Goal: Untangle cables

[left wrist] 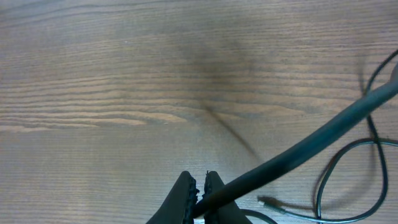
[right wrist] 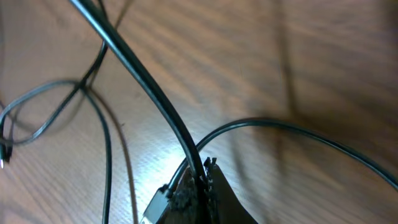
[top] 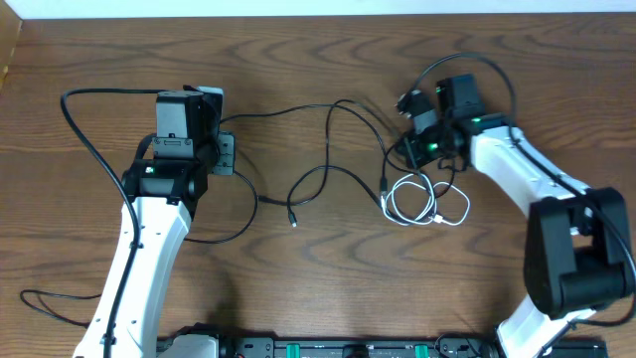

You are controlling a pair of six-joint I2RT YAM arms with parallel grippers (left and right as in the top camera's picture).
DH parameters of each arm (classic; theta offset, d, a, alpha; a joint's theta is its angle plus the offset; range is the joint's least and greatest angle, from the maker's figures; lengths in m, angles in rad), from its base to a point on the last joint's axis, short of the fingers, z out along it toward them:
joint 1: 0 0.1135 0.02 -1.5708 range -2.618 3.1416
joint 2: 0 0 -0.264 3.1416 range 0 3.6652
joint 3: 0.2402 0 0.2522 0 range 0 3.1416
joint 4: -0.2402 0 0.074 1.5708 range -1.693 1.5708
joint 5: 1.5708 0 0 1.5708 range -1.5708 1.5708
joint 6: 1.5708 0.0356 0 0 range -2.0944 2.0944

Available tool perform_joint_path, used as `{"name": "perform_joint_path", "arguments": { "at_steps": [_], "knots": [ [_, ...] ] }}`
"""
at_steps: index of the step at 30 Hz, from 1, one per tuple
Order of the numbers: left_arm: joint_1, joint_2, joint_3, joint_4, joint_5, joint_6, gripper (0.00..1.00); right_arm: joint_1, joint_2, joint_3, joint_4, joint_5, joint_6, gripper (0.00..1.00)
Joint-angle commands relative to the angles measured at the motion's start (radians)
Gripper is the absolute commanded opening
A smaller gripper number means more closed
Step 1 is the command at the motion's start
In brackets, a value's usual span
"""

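A long black cable [top: 298, 109] stretches across the table between my two grippers. My left gripper [top: 227, 149] is shut on one end of it; in the left wrist view the jaws [left wrist: 200, 186] pinch the cable [left wrist: 311, 140], which runs up to the right. My right gripper [top: 405, 149] is shut on the other stretch; in the right wrist view the jaws [right wrist: 205, 168] clamp the cable [right wrist: 137, 68] as it leads up and left. A second thin black cable [top: 318, 179] loops between them, its plug [top: 293, 221] lying free. A coiled white cable [top: 417, 204] lies below the right gripper.
The left arm's thick black wire [top: 89, 149] sweeps over the table's left side. The right arm's wire [top: 487, 70] arcs above its wrist. A black equipment rail [top: 328, 348] lines the front edge. The table's far edge [top: 318, 14] runs along the top.
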State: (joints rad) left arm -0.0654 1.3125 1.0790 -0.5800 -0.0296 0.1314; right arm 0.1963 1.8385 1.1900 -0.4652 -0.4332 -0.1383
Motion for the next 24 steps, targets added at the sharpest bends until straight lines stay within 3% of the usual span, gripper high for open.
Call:
{"name": "perform_joint_path", "arguments": {
  "at_steps": [1, 14, 24],
  "knots": [
    [0.006, -0.011, 0.025, -0.003, -0.005, 0.002, 0.07, -0.062, -0.139, 0.005, 0.003, -0.021, 0.052, 0.01],
    [0.006, 0.057, 0.023, -0.003, -0.005, 0.001, 0.08, -0.157, -0.727, 0.005, 0.13, -0.092, 0.056, 0.01],
    [0.006, 0.167, 0.023, -0.003, -0.005, -0.018, 0.08, -0.158, -0.859, 0.005, 0.218, -0.01, 0.067, 0.01]
  ]
}}
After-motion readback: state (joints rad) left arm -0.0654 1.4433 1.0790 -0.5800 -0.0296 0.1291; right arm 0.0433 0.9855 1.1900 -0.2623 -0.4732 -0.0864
